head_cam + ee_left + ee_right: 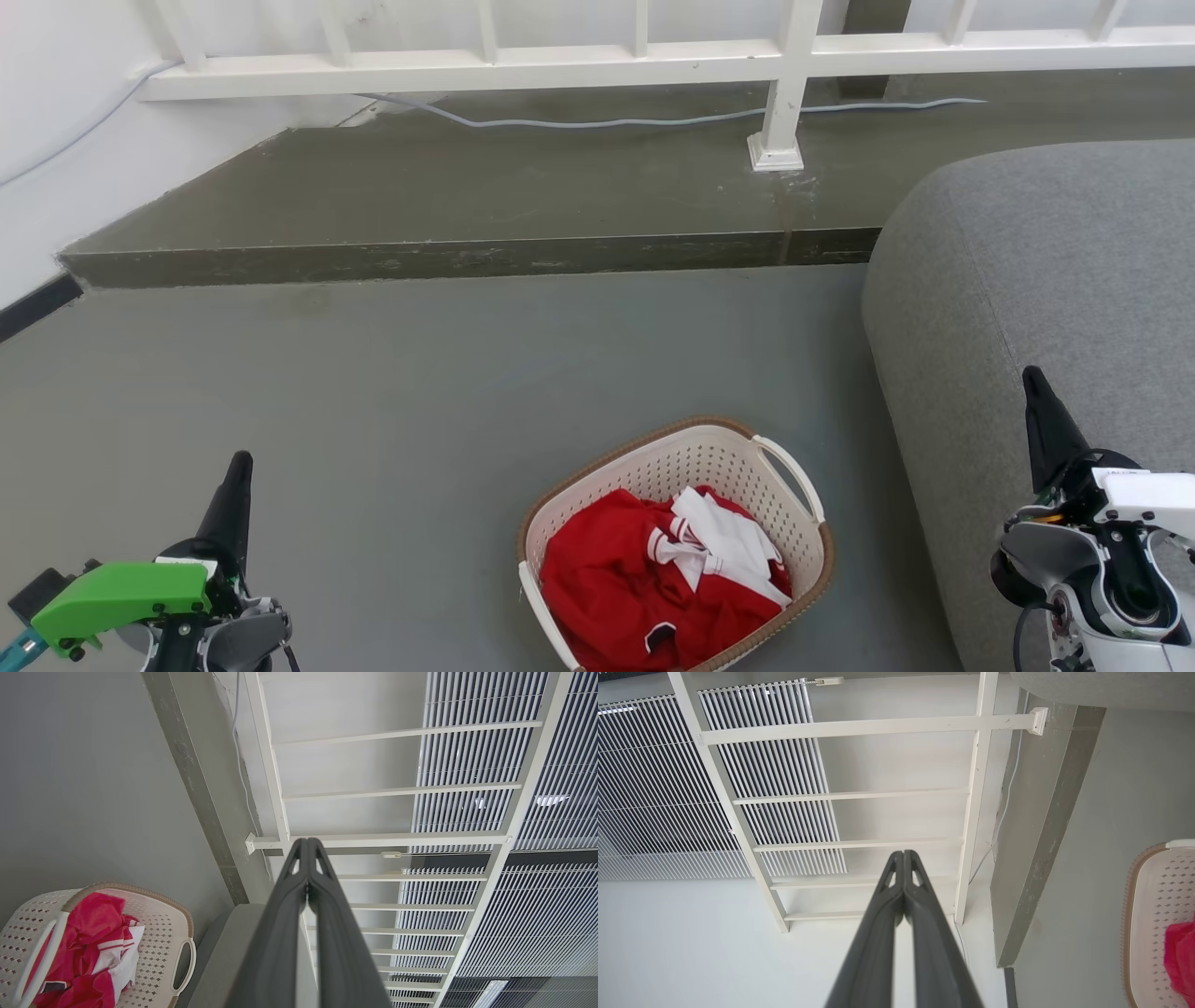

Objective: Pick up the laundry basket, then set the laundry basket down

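Head view: laundry basket [672, 462] untouched | wrists: left pincer [307, 842], right pincer [903, 853] closed, seemingly empty

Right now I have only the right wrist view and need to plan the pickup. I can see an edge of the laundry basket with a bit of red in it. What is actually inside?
Observer: The laundry basket holds a crumpled red garment with a white garment lying on it.
Operator: Where does it sit relative to both arms?
Observer: It is on the floor between the left gripper and the right gripper, beside a grey upholstered seat.
Operator: Is a handle free to grab?
Observer: The white loop handle on the seat side is bare, with no clothing draped over it.
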Robot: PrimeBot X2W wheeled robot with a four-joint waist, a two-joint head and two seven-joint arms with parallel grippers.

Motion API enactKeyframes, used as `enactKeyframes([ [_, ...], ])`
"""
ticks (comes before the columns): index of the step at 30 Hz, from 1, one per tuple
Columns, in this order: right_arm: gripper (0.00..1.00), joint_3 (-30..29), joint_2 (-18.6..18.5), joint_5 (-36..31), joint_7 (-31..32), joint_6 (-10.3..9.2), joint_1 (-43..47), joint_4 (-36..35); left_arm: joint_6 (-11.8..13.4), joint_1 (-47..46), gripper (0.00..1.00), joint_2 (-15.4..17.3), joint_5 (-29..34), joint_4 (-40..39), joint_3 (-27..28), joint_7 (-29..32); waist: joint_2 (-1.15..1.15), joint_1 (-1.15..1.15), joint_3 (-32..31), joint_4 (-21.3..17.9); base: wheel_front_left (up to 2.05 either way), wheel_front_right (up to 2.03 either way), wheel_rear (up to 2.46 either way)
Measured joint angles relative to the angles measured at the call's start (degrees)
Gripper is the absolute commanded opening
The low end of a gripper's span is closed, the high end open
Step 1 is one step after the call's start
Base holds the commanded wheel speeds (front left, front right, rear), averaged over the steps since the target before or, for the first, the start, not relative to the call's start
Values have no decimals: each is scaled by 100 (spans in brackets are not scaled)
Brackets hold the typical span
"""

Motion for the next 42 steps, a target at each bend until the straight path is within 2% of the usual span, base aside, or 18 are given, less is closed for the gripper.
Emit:
enactKeyframes([
  [25,0,0,0,0,0,0,0,0,0,0,0,0,0,-1,0,0,0,0,0,0,0,0,0],
  [26,100,0,0,0,0,0,0,0,0,0,100,0,0,-1,0,0,0,0,0,0,0,0,0],
  [32,100,24,141,-1,-1,-25,244,310,7,227,100,-130,3,315,-29,-1,0,0,0,0,0,0,0],
  [42,100,144,149,-3,-62,-24,284,202,7,249,100,-136,3,219,-66,-96,0,0,8,15,0,0,0],
])
